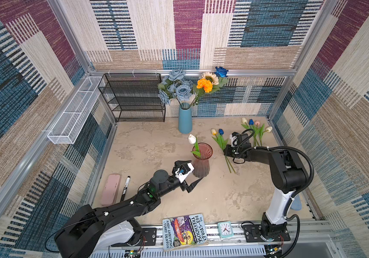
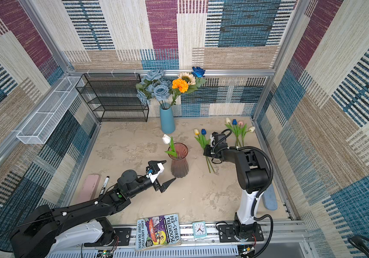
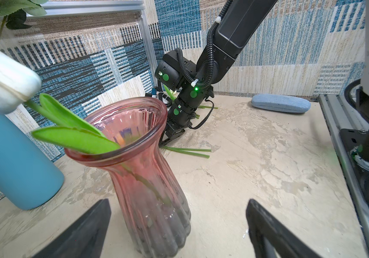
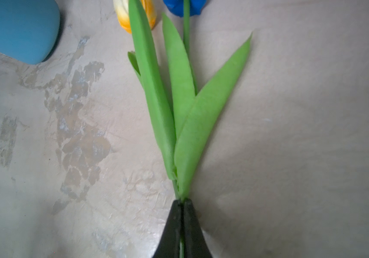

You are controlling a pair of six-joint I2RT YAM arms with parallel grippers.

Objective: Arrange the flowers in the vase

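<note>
A pink glass vase (image 1: 202,160) (image 3: 147,178) stands mid-table and holds a white tulip (image 1: 192,139) (image 3: 2,78). My left gripper (image 1: 196,170) (image 3: 179,202) is open, held above the table just in front of the vase, with nothing gripped. A yellow tulip (image 1: 213,131) (image 4: 121,20) and a blue tulip (image 1: 221,131) (image 4: 173,7) lie on the table to the right. My right gripper (image 1: 225,154) (image 4: 182,201) is shut on their green stems just below the leaves. Several more tulips (image 1: 255,129) lie at the far right. The blue vase (image 1: 185,120) at the back holds roses, a marigold and a sunflower.
A black mesh shelf (image 1: 134,98) and a white wire basket (image 1: 74,116) are at the back left. A pink case (image 1: 111,189) and a marker (image 1: 125,187) lie at the left edge. A book (image 1: 184,231) and a clock (image 1: 225,229) sit on the front rail. A blue case (image 2: 269,198) lies behind the right arm.
</note>
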